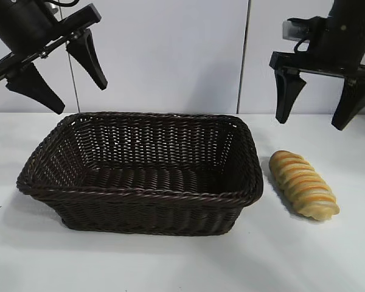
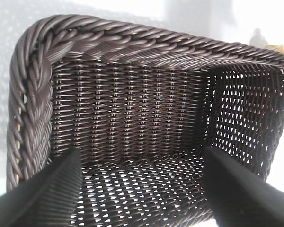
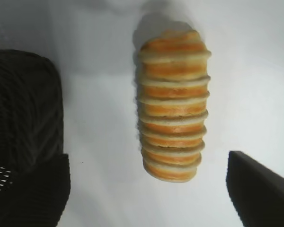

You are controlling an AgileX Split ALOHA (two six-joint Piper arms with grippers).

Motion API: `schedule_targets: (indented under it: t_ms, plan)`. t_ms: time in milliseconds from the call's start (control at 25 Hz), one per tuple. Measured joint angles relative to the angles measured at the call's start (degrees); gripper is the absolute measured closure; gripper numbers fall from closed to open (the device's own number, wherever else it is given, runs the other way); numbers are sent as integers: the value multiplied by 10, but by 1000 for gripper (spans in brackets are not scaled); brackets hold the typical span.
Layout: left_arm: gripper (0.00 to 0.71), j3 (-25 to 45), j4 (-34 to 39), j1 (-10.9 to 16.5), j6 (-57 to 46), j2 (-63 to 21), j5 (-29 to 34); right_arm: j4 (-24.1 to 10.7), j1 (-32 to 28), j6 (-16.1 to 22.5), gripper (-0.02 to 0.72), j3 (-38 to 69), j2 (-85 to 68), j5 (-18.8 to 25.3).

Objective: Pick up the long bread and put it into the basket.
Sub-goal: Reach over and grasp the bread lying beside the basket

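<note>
The long bread, golden with orange-brown ridges, lies on the white table just right of the basket, apart from it. That dark brown wicker basket holds nothing. My right gripper hangs open high above the bread's far end; in the right wrist view the bread lies below and beyond the right gripper, with nothing between the fingers. My left gripper hangs open above the basket's far left corner. The left wrist view looks down past the left gripper into the basket.
White table all round, with a pale wall close behind. Bare tabletop lies in front of the basket and right of the bread. The basket's right rim sits close to the bread's side.
</note>
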Motion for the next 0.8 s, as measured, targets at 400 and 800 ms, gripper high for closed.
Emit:
schedule_targets:
  t_ms: [400,800]
  plan:
    - [192,0,0,0,0,0,0,-7,0,-4,60,0,50,-11]
    - [192,0,0,0,0,0,-1,-7,0,-3,60,0,132,-45]
